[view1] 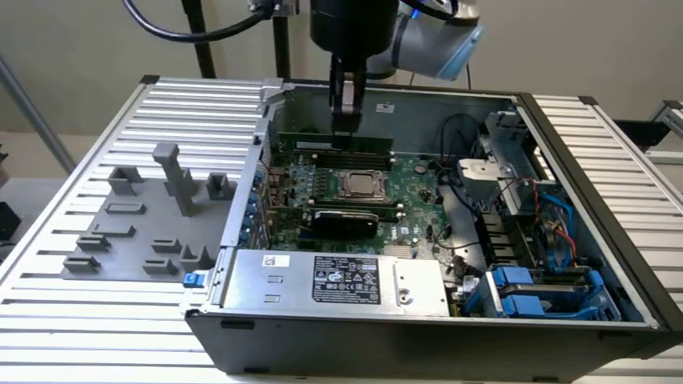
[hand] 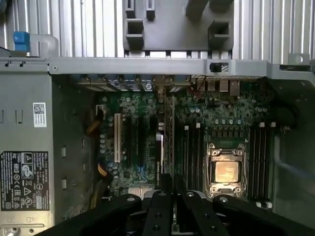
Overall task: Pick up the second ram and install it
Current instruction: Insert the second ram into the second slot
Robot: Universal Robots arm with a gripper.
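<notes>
**Gripper clamped on the second ram above the memory slots**

An open computer case [view1: 597, 200] lies on a slatted metal surface [view1: 64, 320], with the motherboard [view1: 417, 180] exposed inside. The arm reaches down into the case from above. Its gripper [view1: 344, 138] is closed on the second ram [view1: 372, 145], the two narrow fingers pinching the stick near its middle. The ram is held long edge down, level, in the air above the board, near the group of black memory slots [view1: 341, 160] between the CPU socket [view1: 363, 186] and the power supply. It is not seated in a slot.

In the wrist view the gripper [hand: 170, 189] has the ram [hand: 173, 142] edge-on between its fingers. The ram appears as a thin line running alongside the memory slots [hand: 193, 152], with the CPU socket [hand: 227, 169] just beyond them.

A power supply [view1: 341, 280] with a label fills the near end of the case. On the exterior view's left, a grey fixture tray [view1: 139, 232] rests on the surface beside the case.
</notes>
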